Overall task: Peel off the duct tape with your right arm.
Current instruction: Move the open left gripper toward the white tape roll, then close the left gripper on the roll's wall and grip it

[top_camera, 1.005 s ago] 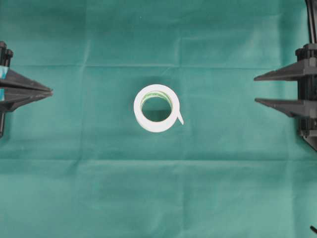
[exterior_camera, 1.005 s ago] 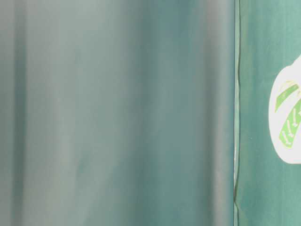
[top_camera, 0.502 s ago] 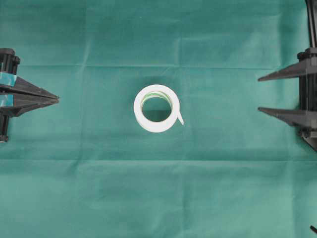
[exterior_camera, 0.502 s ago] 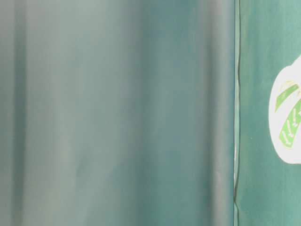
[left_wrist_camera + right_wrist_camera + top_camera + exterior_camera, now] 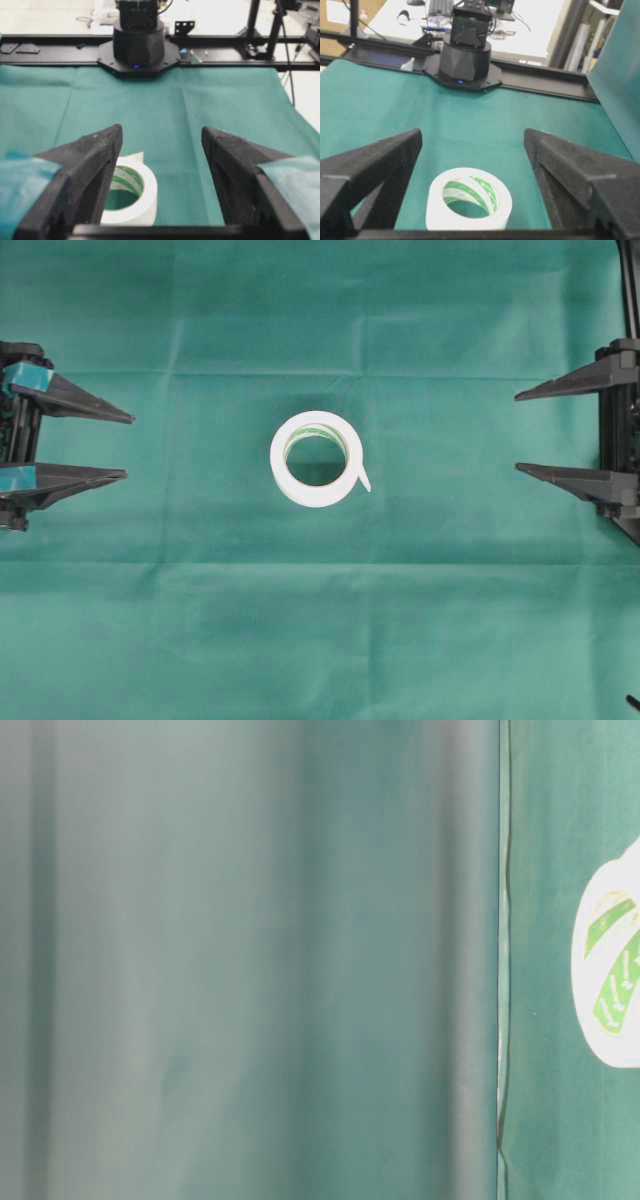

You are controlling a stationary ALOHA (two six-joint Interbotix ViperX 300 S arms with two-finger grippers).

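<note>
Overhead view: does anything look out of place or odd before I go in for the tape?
Nothing is damaged or spilled. The tape roll lies flat mid-cloth, its loose strip end sticking out toward the right tool. Both tools stand open, well clear; the left tool too.

Table: a green cloth [image 5: 200, 640] covers it, with a few soft folds.
On the cloth: one roll of white duct tape [image 5: 314, 459] lies flat in the middle, with a small loose end at its right.
</note>
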